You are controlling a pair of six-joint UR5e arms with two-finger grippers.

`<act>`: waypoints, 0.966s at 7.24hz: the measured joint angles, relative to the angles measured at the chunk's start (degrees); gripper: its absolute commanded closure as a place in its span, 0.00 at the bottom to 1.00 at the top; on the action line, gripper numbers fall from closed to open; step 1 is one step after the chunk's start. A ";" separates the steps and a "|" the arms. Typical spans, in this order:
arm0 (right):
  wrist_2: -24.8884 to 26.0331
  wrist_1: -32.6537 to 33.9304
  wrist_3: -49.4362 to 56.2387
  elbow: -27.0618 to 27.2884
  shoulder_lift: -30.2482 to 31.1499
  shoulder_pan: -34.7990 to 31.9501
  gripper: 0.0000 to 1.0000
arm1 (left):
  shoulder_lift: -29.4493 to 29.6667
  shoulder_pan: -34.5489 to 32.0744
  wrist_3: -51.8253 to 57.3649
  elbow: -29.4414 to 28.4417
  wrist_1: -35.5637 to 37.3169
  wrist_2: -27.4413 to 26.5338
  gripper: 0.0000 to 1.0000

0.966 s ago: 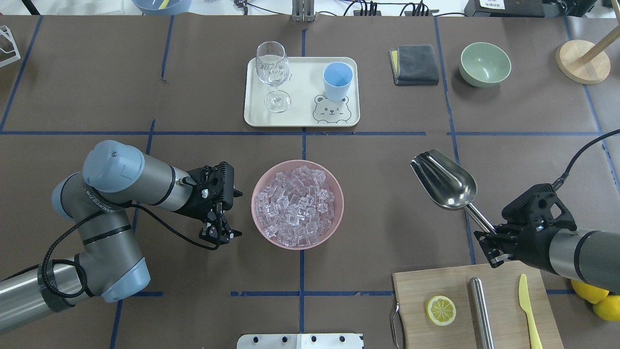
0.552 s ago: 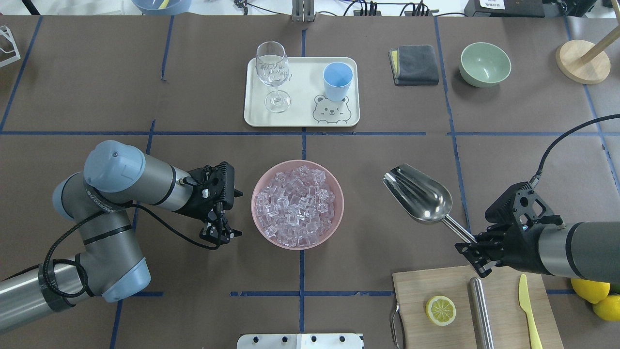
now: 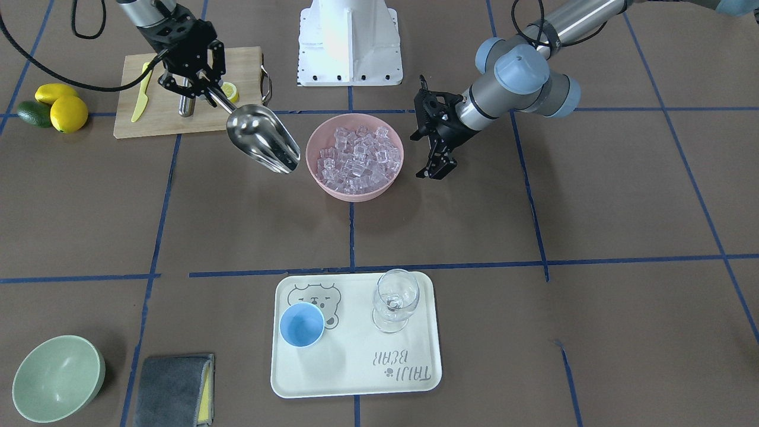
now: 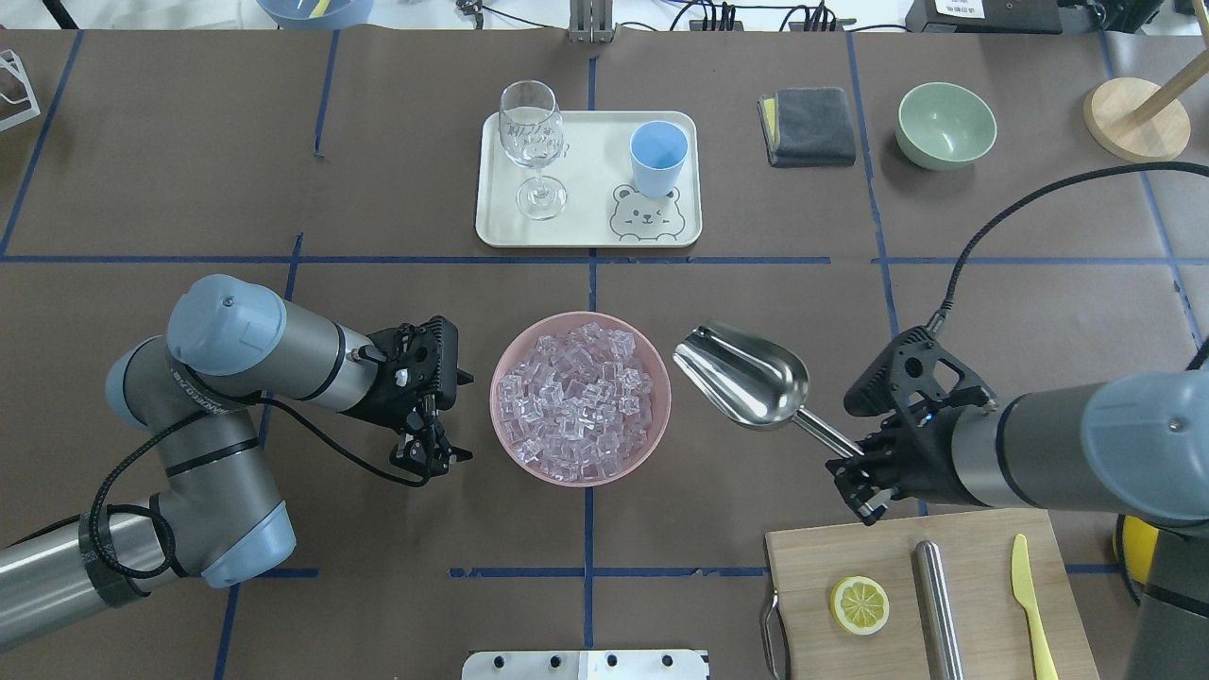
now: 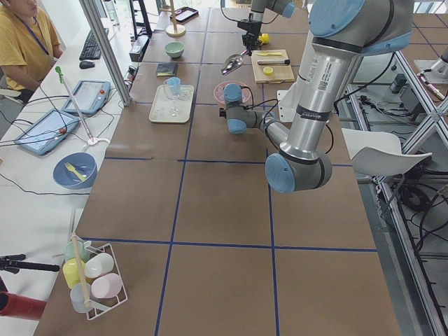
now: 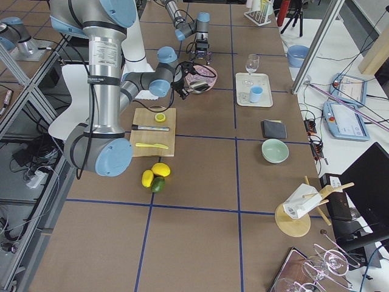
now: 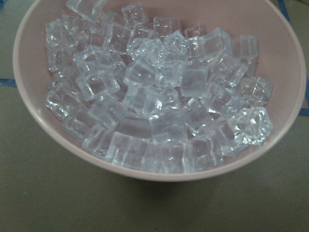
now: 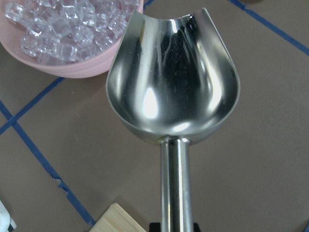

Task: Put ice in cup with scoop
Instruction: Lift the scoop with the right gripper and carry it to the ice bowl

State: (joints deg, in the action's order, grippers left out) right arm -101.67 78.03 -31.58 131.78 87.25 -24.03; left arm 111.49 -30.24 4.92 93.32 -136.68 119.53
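The ice (image 4: 578, 397) (image 3: 356, 154) (image 7: 159, 96) fills a pink bowl (image 4: 503, 434) at the table's middle. The steel scoop (image 4: 751, 382) (image 3: 261, 139) (image 8: 174, 82) hangs empty just right of the bowl in the overhead view, mouth toward the rim. My right gripper (image 4: 855, 477) (image 3: 198, 89) is shut on its rod handle. My left gripper (image 4: 468, 417) (image 3: 415, 157) stands open close to the bowl's other side, holding nothing. The light-blue cup (image 4: 657, 156) (image 3: 302, 324) stands upright and empty on a cream tray (image 4: 586, 231) beyond the bowl.
A wine glass (image 4: 534, 146) shares the tray. A grey cloth (image 4: 808, 126) and green bowl (image 4: 945, 125) lie far right. A wooden board (image 4: 982, 567) near the right arm carries a lemon half (image 4: 859, 604), steel cylinder (image 4: 937, 609) and yellow knife (image 4: 1030, 604).
My right arm has carried the scoop left, from well right of the pink bowl to just beside its rim. The left arm has stayed put.
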 measured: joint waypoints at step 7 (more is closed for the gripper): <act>0.64 56.08 16.80 -2.21 -33.77 2.78 1.00 | 0.16 0.01 0.00 -0.86 -0.86 0.00 0.00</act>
State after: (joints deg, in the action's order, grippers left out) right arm -101.03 134.11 -14.78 129.57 53.48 -21.26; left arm 111.65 -30.23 4.92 92.45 -137.54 119.53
